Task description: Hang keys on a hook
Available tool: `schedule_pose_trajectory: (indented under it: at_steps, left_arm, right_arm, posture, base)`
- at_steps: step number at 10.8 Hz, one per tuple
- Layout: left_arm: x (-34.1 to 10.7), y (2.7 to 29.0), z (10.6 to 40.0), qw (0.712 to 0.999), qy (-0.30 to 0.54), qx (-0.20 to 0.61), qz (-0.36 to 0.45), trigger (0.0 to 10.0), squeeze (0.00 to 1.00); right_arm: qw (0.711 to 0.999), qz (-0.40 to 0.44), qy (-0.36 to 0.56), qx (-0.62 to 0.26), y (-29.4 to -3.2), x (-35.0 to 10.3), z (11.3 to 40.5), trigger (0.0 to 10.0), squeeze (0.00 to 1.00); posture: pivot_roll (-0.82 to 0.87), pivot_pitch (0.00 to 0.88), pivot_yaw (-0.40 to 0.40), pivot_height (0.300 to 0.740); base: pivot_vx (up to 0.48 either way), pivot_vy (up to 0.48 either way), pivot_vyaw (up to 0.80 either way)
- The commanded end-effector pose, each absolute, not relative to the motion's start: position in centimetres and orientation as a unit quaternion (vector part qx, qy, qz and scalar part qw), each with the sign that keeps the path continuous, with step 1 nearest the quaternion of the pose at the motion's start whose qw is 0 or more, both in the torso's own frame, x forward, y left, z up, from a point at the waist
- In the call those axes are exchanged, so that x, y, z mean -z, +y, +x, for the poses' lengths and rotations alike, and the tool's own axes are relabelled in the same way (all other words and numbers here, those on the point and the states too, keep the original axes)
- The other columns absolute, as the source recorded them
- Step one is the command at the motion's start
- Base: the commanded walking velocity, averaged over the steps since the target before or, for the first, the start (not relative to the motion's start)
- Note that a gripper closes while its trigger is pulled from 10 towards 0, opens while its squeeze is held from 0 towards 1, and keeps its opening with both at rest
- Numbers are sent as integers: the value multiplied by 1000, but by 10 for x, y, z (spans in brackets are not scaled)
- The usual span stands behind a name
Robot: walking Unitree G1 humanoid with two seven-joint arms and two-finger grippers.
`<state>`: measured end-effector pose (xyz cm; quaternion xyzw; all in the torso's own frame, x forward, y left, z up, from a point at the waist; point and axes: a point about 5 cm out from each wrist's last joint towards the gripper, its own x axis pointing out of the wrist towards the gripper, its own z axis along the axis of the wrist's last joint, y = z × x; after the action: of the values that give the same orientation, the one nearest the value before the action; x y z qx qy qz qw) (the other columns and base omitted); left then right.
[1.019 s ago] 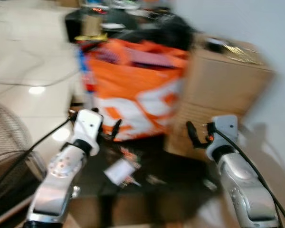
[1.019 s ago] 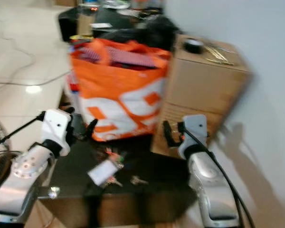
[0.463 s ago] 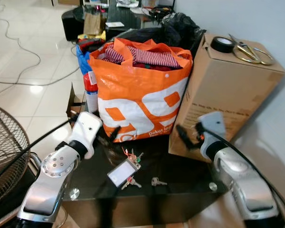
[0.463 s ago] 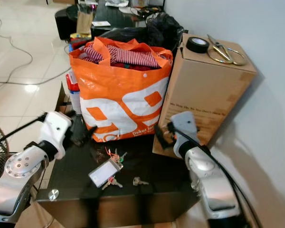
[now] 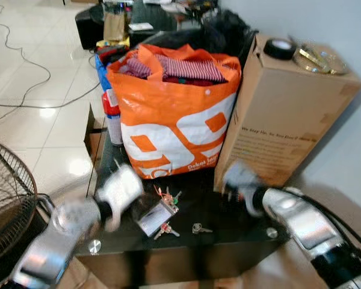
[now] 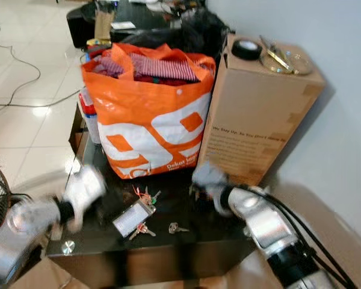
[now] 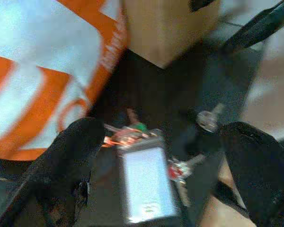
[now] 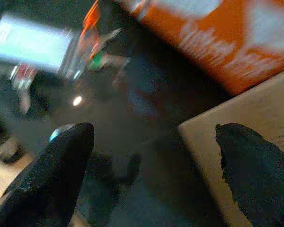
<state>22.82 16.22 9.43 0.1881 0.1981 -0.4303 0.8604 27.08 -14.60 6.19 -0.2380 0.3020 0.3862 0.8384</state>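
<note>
The bunch of keys with its card tag (image 5: pixel 158 215) lies on the dark glass table (image 5: pixel 228 226) in front of the orange bag (image 5: pixel 171 120). Wrist views show the left gripper (image 7: pixel 165 156) spread wide over the keys, and the right gripper (image 8: pixel 146 161) open beside the cardboard box (image 5: pixel 286 114); head views blur both
</note>
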Motion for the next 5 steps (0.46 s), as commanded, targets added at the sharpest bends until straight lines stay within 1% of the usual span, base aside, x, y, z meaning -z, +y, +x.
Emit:
schedule_pose_trajectory:
  at_steps: [1, 2, 3, 4, 5]
  left_arm:
    - [-90, 161, 224, 852, 208, 441, 191, 10000, 0]
    - [-86, 161, 219, 849, 217, 444, 189, 10000, 0]
    - [-84, 159, 211, 841, 226, 456, 185, 10000, 0]
    - [-84, 158, 208, 836, 230, 464, 181, 10000, 0]
    - [-82, 156, 203, 830, 236, 472, 182, 10000, 0]
  right_arm:
    - [833, -249, 294, -398, -141, -61, 275, 10000, 0]
    - [825, -244, 296, -415, -132, -55, 276, 10000, 0]
    - [801, -244, 303, -455, -117, -43, 271, 10000, 0]
    - [791, -243, 307, -470, -110, -36, 269, 10000, 0]
    - [793, -232, 307, -473, -101, -25, 266, 10000, 0]
  posture:
    - [-99, 0, -37, 740]
    - [-101, 0, -43, 740]
    - [-107, 0, -45, 740]
    - [-113, 0, -46, 740]
    - [-122, 0, -48, 740]
  base:
    - [0, 0, 0]
    - [0, 0, 0]
    - [0, 0, 0]
    - [0, 0, 0]
    - [0, 0, 0]
